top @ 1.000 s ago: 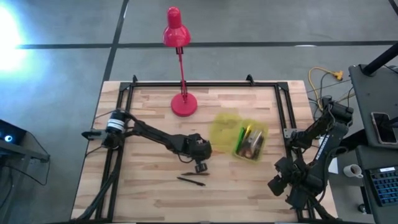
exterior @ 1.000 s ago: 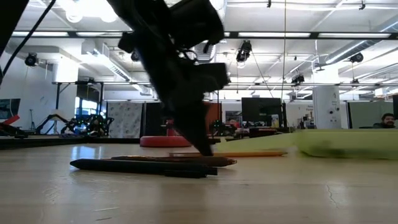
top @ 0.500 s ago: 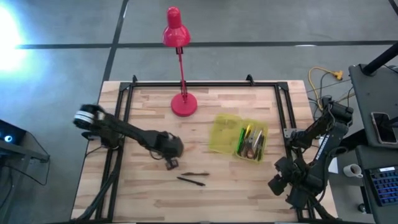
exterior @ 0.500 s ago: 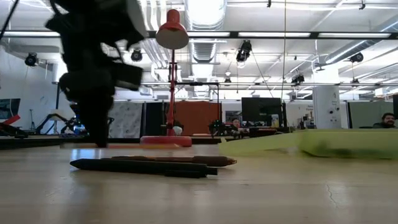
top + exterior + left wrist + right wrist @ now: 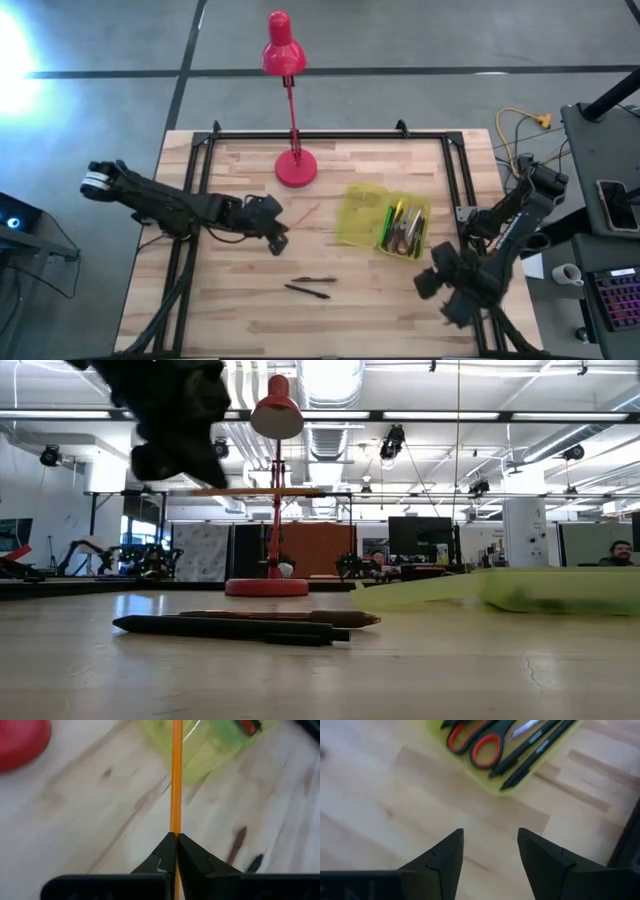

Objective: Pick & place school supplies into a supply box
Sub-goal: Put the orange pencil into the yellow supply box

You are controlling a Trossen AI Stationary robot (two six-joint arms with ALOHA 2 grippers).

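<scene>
My left gripper point(image 5: 282, 232) is shut on a thin orange pencil point(image 5: 304, 213) above the table's left middle; it shows high up in the low view point(image 5: 180, 450), with the pencil point(image 5: 260, 491) level. The yellow-green supply box point(image 5: 360, 212) lies open at the right on its flat underside, with pens and red-handled scissors point(image 5: 480, 742) in its tray point(image 5: 405, 228). Two dark pens point(image 5: 315, 279) point(image 5: 307, 291) lie flat on the table in front. My right gripper point(image 5: 430, 283) is open and empty near the box's near side; its wrist view point(image 5: 490, 845) shows the gap. My left gripper pinches one end of the orange pencil point(image 5: 176, 831) between its two fingers. The pencil runs straight on past the fingertips, along the fingers, toward the box. The fingers come slanting down from the table's left. The pencil is lifted clear of the table and about level.
A red desk lamp stands on its round base point(image 5: 296, 167) at the far middle, its head point(image 5: 282, 45) beyond the table's far edge. A black frame rail point(image 5: 330, 136) runs along the table's edges. Bare wood shows between the pens and the near edge.
My left gripper has gone from beside the two dark pens toward the table's left edge, then up and a little toward the far edge, tipping from pointing down to a slant. The orange pencil is now lifted clear and level. My right gripper has shifted slightly toward the box.
</scene>
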